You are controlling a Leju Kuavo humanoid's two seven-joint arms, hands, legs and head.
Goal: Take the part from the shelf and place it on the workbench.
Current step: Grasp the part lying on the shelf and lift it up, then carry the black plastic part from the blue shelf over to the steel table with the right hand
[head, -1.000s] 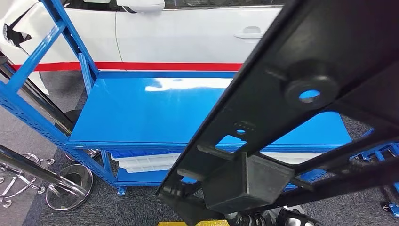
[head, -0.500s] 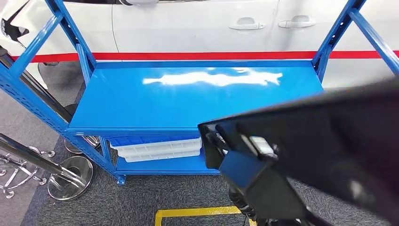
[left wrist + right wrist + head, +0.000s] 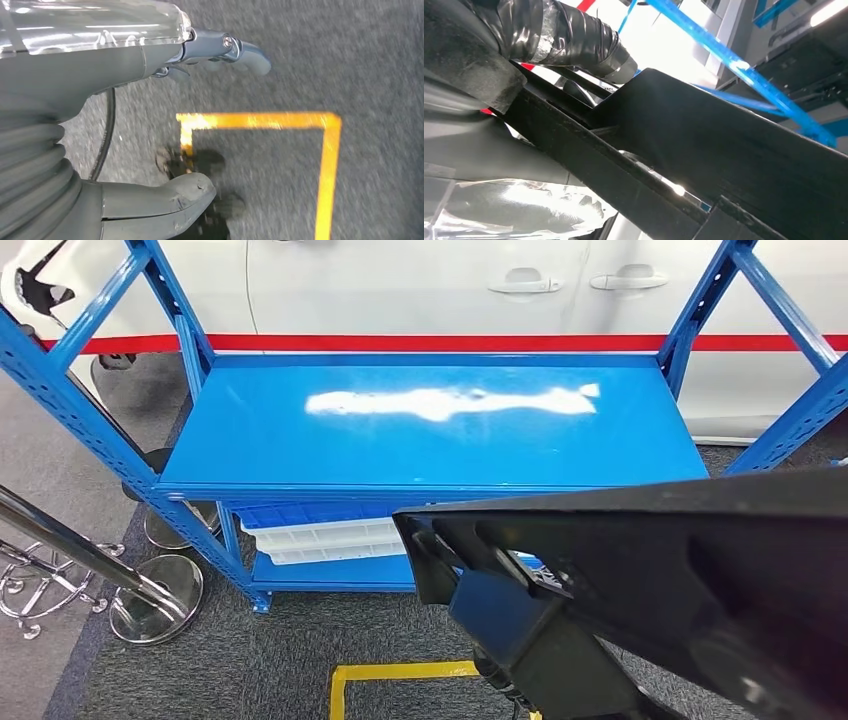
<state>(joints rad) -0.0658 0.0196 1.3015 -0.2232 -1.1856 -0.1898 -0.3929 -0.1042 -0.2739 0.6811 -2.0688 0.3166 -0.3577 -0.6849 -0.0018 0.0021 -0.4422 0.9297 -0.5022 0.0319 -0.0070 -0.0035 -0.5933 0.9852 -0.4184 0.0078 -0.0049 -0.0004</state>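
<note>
A long black plastic part point(image 3: 650, 570) with ribs and a boxy block crosses the lower right of the head view, close to the camera and in front of the blue shelf point(image 3: 420, 430). In the right wrist view my right hand point(image 3: 499, 60) grips this part point(image 3: 704, 145), with a tape-wrapped finger point(image 3: 579, 42) lying over its edge. My left hand point(image 3: 100, 70) hangs over the grey carpet, fingers point(image 3: 235, 47) and thumb point(image 3: 170, 197) apart, holding nothing. The shelf's top board is bare and glossy.
A white car with a red stripe point(image 3: 450, 300) stands behind the shelf. White bins point(image 3: 320, 538) sit on its lower level. Chrome stanchion bases point(image 3: 155, 602) stand at the left. Yellow tape point(image 3: 400, 672) marks the carpet in front, and its corner point(image 3: 260, 120) lies under my left hand.
The black part swung from a steep diagonal across the view down to the lower right, uncovering the whole shelf top. The camera view shifted slightly too.
</note>
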